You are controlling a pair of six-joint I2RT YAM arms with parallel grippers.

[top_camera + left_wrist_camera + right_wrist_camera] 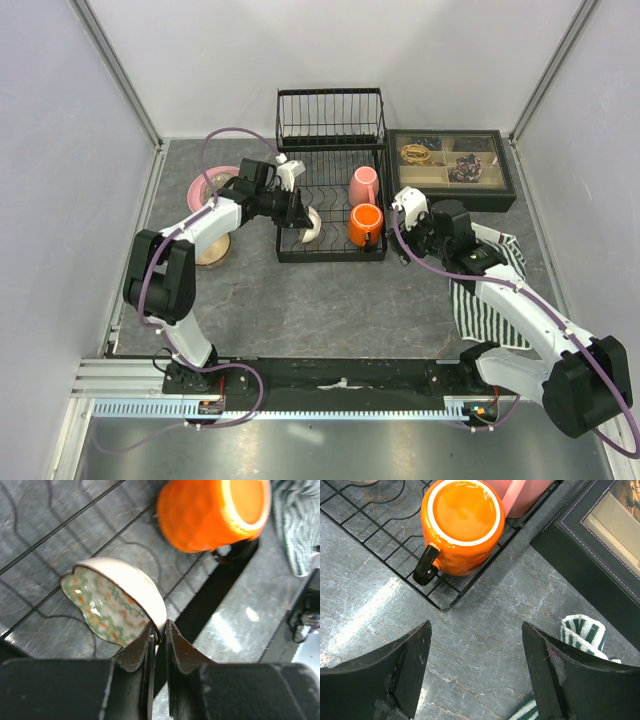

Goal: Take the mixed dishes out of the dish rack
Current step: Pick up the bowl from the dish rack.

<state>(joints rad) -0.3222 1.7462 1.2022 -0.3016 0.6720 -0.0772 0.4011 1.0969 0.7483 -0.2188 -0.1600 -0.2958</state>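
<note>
Left gripper (159, 630) pinching bowl (131, 587), mugs (366, 226) in rack (330, 258)

Top camera sits above and behind my bases, faces down and forward, far off, takes in the whole worktop (330, 300) to its far edge. Left wrist camera looks down past my left fingers (135, 652), very near, into the dish rack (331, 118) floor: patterned bowl (112, 600), orange mug (205, 512). Right wrist camera looks down between my right fingers (405, 660), near, at the rack's near right corner. All three share the orange mug and rack wires.
</note>
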